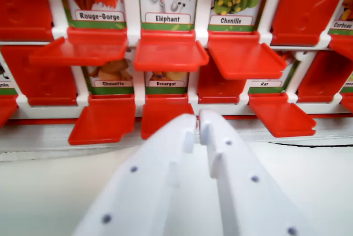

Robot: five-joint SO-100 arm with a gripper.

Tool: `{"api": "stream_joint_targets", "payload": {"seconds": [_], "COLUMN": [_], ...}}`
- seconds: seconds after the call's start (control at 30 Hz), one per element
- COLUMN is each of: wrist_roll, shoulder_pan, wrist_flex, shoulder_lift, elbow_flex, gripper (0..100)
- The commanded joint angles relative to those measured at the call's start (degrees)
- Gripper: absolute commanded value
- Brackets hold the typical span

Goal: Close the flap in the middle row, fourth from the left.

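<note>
Board (pixel 131 4), white frame: cut off at the left, right and top, so rows and columns cannot be counted and the task's flap cannot be singled out.
Gripper (pixel 197 128), white: blurred, low centre; jaws almost together with a thin gap and nothing between them; tips just before the Escargot flap (pixel 165 112).
Lowered flaps, whole: six, namely Rouge-Gorge (pixel 80 48), Elephant (pixel 170 51), Chenille (pixel 242 54), Chouette (pixel 105 117), Escargot, Rat (pixel 281 114).
Upright flaps (pixel 306 4): five.
Lower labels partly hidden.

A lone wrist view looks low and close over the hand (pixel 197 121) at the flap board (pixel 132 26).
</note>
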Motion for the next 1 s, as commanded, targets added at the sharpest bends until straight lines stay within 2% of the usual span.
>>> {"api": "stream_joint_targets", "payload": {"seconds": [0.0, 0.5, 0.97], "wrist_roll": [0.7, 1.4, 2.1], "shoulder_pan": [-0.6, -1.4, -2.1], "wrist_flex": [-1.3, -2.5, -2.9], "shoulder_lift": [-0.8, -11.5, -16.3], "elbow_flex": [-7.7, -17.7, -27.2], "gripper": [0, 0, 0]}}
